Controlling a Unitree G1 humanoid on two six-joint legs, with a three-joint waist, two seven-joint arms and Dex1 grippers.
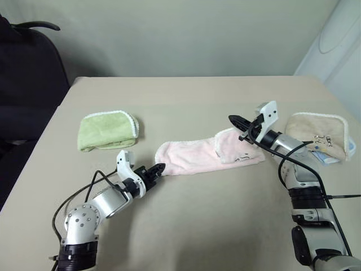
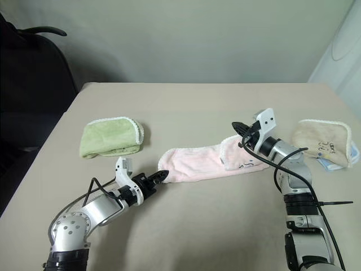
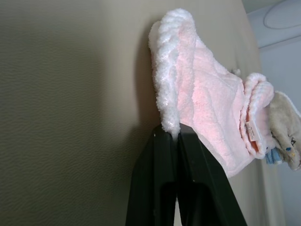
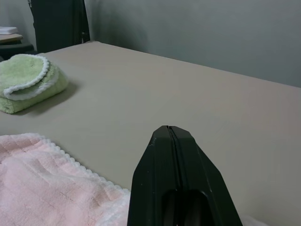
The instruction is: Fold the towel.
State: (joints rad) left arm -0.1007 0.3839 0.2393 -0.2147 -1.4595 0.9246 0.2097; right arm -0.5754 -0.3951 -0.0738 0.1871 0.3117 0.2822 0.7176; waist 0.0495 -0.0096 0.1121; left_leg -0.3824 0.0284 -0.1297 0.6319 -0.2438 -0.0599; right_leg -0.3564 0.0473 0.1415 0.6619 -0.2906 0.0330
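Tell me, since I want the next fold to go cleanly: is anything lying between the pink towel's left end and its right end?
Nothing visible does. The left gripper is shut on the towel at its left end, and the way across is just towel and bare table. The green towel lies off to the left.

A folded light green towel (image 1: 108,131) is laid on the beige table (image 1: 186,96) toward its left side; a beige tan towel (image 1: 316,134) is set near the right edge, over something pale blue (image 1: 326,158), and a dark chair (image 1: 25,84) is placed beyond the left corner
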